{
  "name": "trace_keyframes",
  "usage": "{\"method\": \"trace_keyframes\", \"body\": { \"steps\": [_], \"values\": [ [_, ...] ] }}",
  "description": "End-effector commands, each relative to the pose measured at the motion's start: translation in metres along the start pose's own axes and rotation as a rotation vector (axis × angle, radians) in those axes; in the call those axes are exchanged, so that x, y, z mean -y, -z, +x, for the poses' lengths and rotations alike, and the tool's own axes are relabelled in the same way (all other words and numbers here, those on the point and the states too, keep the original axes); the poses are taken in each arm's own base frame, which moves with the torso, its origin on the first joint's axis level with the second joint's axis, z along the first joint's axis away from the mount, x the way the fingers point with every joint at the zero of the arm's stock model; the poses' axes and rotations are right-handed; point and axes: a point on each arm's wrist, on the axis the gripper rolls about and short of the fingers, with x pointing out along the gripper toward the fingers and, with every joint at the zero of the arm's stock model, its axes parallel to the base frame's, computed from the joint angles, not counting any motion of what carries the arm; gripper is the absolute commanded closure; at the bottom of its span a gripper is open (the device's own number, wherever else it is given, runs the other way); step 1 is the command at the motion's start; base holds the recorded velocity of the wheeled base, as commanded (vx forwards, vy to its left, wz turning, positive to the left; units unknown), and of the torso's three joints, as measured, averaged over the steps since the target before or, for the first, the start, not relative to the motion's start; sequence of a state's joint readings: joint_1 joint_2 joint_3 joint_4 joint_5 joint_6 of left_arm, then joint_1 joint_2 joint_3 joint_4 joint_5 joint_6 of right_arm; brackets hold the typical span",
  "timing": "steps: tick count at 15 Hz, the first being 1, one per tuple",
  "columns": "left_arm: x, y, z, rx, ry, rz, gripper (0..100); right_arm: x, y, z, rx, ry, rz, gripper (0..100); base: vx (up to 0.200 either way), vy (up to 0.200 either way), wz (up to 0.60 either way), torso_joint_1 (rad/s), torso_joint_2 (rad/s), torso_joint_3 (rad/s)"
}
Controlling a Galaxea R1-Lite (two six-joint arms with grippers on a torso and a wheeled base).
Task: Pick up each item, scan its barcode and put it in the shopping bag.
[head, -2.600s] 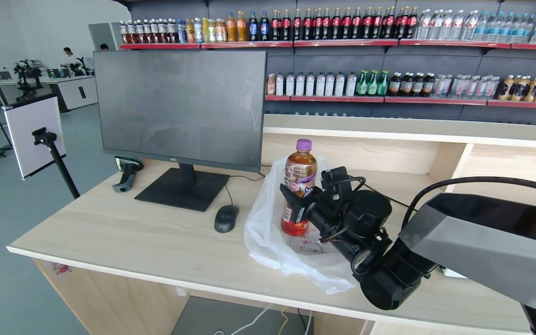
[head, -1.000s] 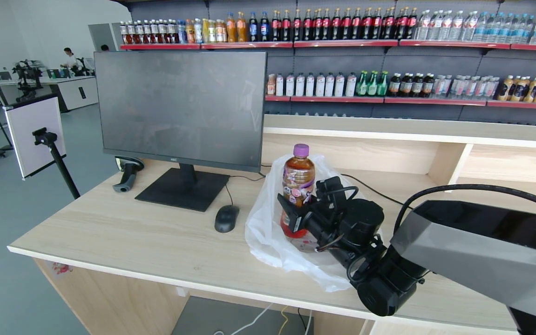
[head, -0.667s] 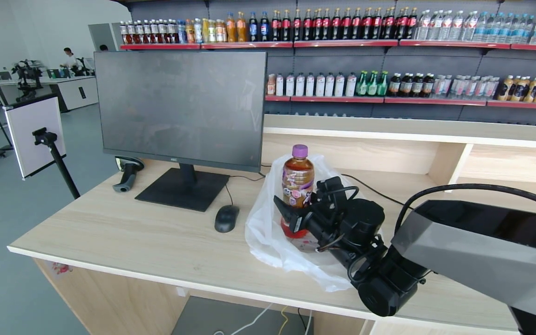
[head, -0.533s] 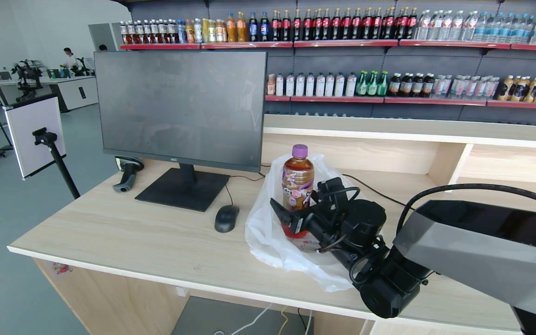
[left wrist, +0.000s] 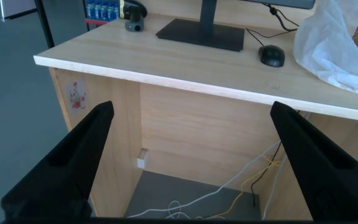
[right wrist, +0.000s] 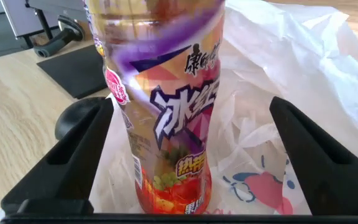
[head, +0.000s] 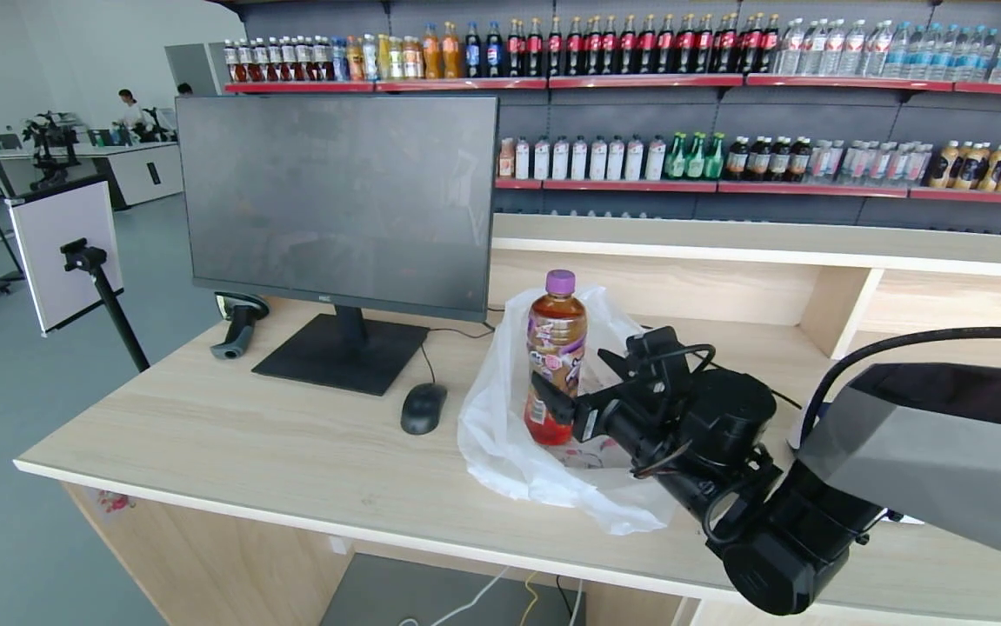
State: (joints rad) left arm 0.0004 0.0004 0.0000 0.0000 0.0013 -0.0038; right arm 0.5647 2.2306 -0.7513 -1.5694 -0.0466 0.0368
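Observation:
A tea bottle [head: 557, 356] with a purple cap and amber drink stands upright inside the white plastic shopping bag [head: 500, 448] on the wooden counter [head: 248, 443]. My right gripper [head: 575, 382] is just right of the bottle, open. In the right wrist view the bottle [right wrist: 160, 112] stands ahead between the spread fingers of the right gripper [right wrist: 191, 109], with a gap on each side, and the bag [right wrist: 291, 81] lies behind it. My left gripper [left wrist: 191, 109] hangs open below the counter's front edge, holding nothing.
A dark monitor [head: 335, 200] stands at the back left of the counter, with a handheld scanner [head: 237, 326] beside it and a black mouse [head: 423, 407] left of the bag. A raised wooden ledge [head: 726, 252] runs behind. Shelves of drinks [head: 726, 52] line the wall.
The right gripper lowered the bottle into the bag, opened its fingers off it and drew back to the right. The bottle now stands free.

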Motion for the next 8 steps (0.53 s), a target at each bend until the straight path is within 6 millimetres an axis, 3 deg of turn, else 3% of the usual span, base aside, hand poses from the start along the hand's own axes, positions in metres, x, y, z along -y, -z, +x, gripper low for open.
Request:
{"method": "trace_keyframes", "body": {
  "steps": [1,4,8],
  "values": [
    [0.0,0.0,0.0,-0.001,-0.001,-0.001,0,-0.006,-0.023,-0.02,0.021,-0.018,-0.005,0,0.0,0.0,0.0,0.0,0.0,0.0],
    [0.0,0.0,0.0,0.0,0.0,0.001,0,-0.013,-0.043,-0.051,0.022,-0.044,-0.021,0,0.0,0.0,0.0,0.0,0.0,0.0],
    [0.0,0.0,0.0,0.0,0.0,0.002,0,-0.011,-0.085,-0.08,0.124,-0.043,-0.04,0,0.0,0.0,0.0,0.0,0.0,0.0]
  ]
}}
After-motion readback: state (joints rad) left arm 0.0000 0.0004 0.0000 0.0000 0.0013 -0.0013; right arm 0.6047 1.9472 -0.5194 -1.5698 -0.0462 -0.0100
